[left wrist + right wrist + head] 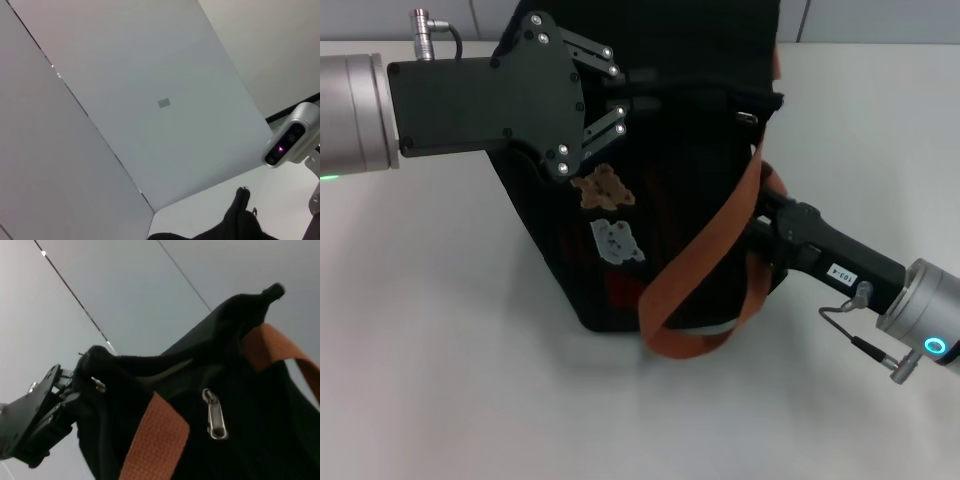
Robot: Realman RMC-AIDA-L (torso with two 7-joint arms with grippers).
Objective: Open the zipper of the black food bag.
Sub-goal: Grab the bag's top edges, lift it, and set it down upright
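Zipper point(165, 371) along top edge of black food bag point(660, 240), seen partly parted, silver pull tab point(215, 415) hanging free | left gripper point(620, 92) pinched shut on bag's top hem, beside the gap | remainder unopened, extent judged unclear | right gripper point(775, 215) behind orange strap point(700, 270); jaw state cannot be told

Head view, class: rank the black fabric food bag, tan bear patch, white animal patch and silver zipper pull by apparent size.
1. black fabric food bag
2. tan bear patch and white animal patch, about alike
3. silver zipper pull, smallest
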